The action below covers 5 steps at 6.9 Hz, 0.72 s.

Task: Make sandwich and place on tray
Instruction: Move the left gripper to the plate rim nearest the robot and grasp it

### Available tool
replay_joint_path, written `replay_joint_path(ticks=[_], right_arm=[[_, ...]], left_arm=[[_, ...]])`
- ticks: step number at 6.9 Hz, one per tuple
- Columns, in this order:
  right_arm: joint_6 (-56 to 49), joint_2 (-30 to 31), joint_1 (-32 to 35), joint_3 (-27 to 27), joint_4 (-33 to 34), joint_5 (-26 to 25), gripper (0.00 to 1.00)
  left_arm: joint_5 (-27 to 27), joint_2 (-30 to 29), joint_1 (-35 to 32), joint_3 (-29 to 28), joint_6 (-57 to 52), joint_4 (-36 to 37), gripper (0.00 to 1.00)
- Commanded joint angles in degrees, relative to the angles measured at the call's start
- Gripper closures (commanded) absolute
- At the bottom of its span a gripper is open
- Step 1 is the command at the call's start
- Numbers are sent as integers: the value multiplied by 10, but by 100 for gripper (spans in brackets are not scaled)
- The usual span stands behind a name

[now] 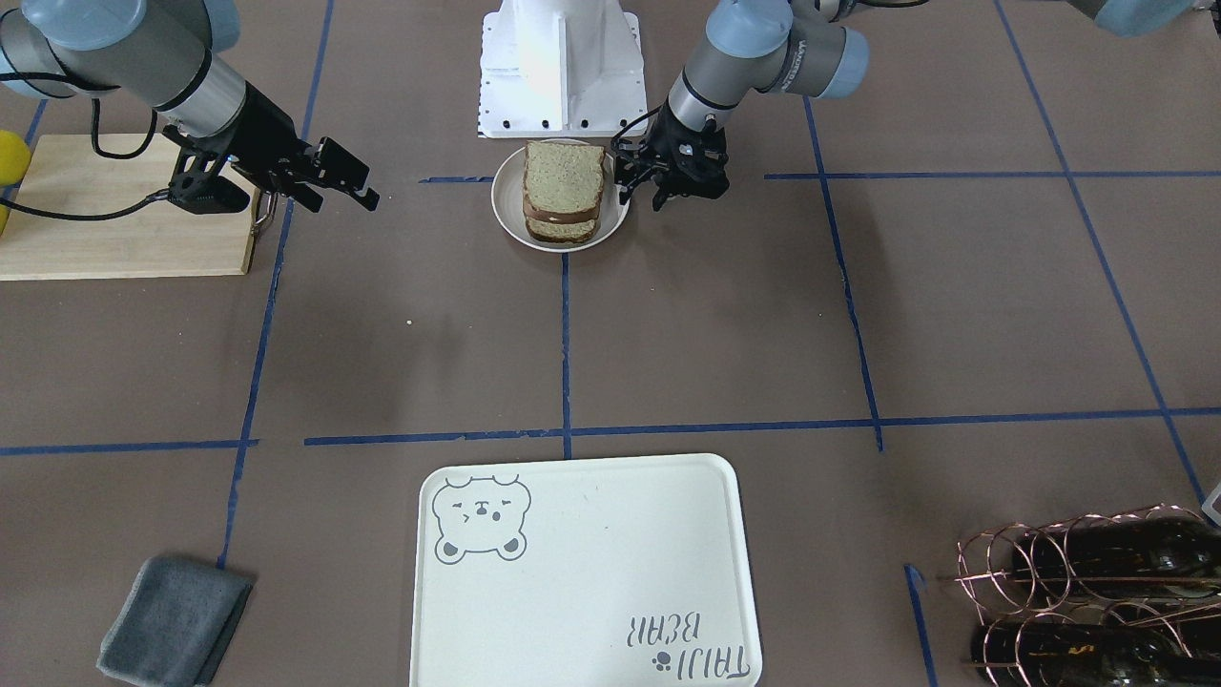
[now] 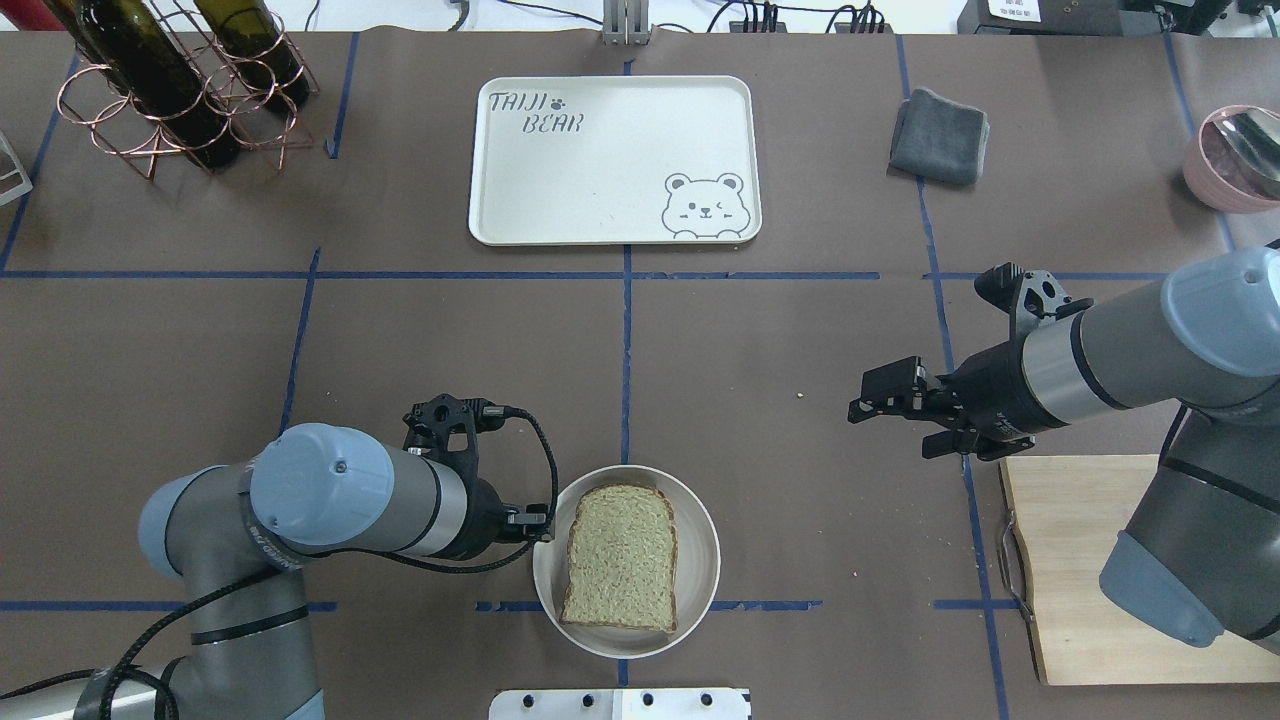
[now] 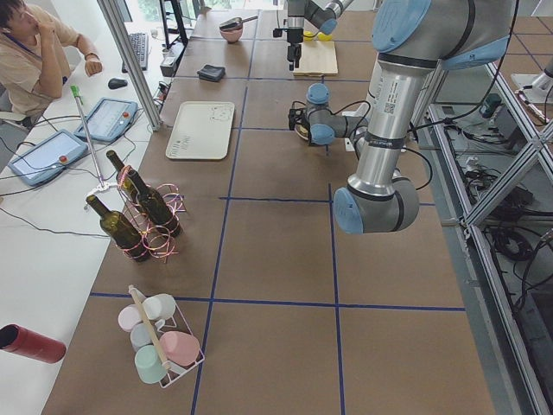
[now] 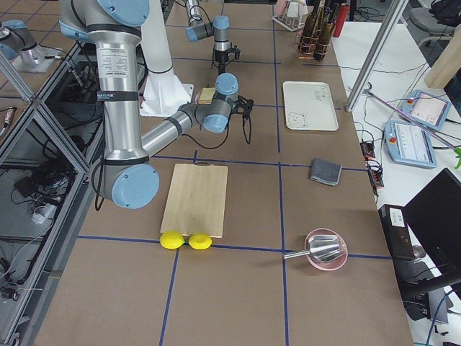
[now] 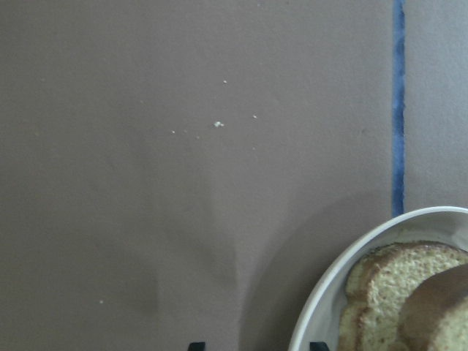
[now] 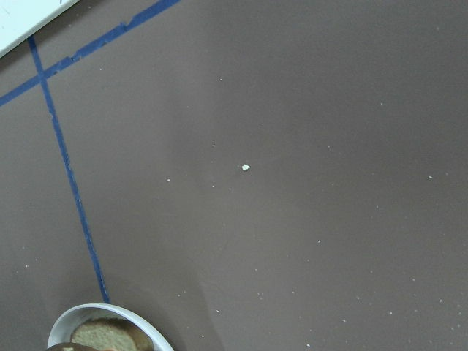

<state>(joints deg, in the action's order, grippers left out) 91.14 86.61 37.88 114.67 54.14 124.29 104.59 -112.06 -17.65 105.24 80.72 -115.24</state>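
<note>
**Two tools open, sandwich on its plate, well apart from tray**

Sandwich [image 2: 620, 555] sits on the small round white plate [image 2: 702, 535] at the near ctr of the table [image 2: 420, 350], just in front of the robot's base. From the front view it is a stack of tan, brown-crusted slices w/ a pale layer showing low in the stack.

Left tool [image 1: 660, 191] points down at the table just beside the plate's left rim. Its wrist view shows two fingertips wide apart w/ the rim next to one of them, and nothing gripped.

Right tool [image 1: 348, 186] hangs above the table, right of the plate and well apart from it, fingers parted and holding nothing. It is near the edge of the wooden cutting board [image 1: 114, 219].

Tray [image 2: 610, 150] lies at the far ctr, bear face at its near right corner, "TAIJI BEAR" at its far left.

Other items:
- Grey cloth [image 2: 940, 135], far side, right of the tray.
- Wire rack w/ wine bottles [image 2: 170, 90], far left corner.
- Pink bowl [image 2: 1230, 160], far right edge.
</note>
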Motion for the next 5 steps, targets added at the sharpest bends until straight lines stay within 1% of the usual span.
replay_joint_path(ticks=[1, 5], right_arm=[[0, -2, 0, -2, 0, 0, 0], [1, -4, -2, -3, 0, -1, 0]], left_arm=[[1, -6, 7, -14, 1, -2, 58], [4, -7, 10, -17, 1, -3, 66]])
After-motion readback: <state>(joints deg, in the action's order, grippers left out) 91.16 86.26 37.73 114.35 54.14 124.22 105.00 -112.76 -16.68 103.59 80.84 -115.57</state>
